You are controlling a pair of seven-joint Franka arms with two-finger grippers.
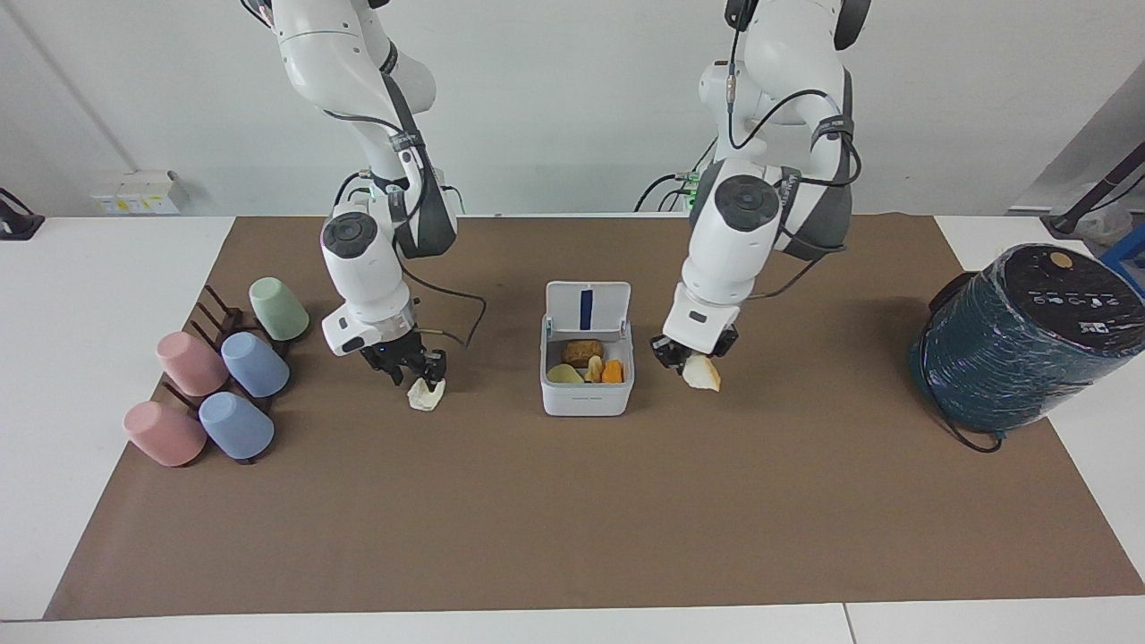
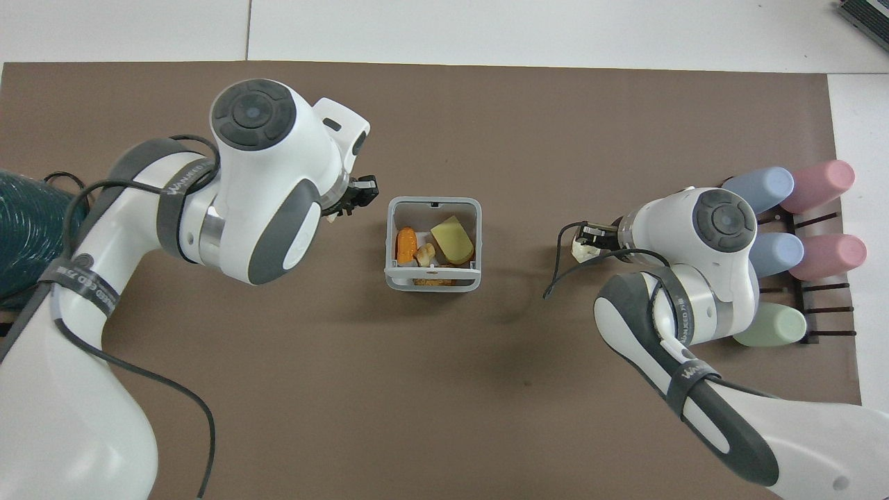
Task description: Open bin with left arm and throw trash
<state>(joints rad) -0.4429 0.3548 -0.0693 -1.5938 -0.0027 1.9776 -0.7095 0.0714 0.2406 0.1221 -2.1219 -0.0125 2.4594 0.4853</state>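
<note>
- The small white square plastic bin [image 1: 586, 380] is seen at the middle of the brown table mat [image 1: 572, 537], its hinged lid [image 1: 588, 309] already raised and several food scraps lying inside.
- The throwing step is judged to be in hand: a pale wedge-shaped scrap [image 1: 703, 373] is pinched in the nearly closed left gripper [image 1: 687, 360], held just beside the bin at its 3 o'clock in the facing view.
- A short carry over the open bin and a release are called for next.
- The left arm is bent steeply down, its gripper pointing almost straight down.
- The right gripper [image 1: 420, 374] is lowered onto a cream-white lump [image 1: 426, 394] at the bin's 9 o'clock; its fingers are partly closed about the lump, and whether it is gripped cannot be told.
</note>
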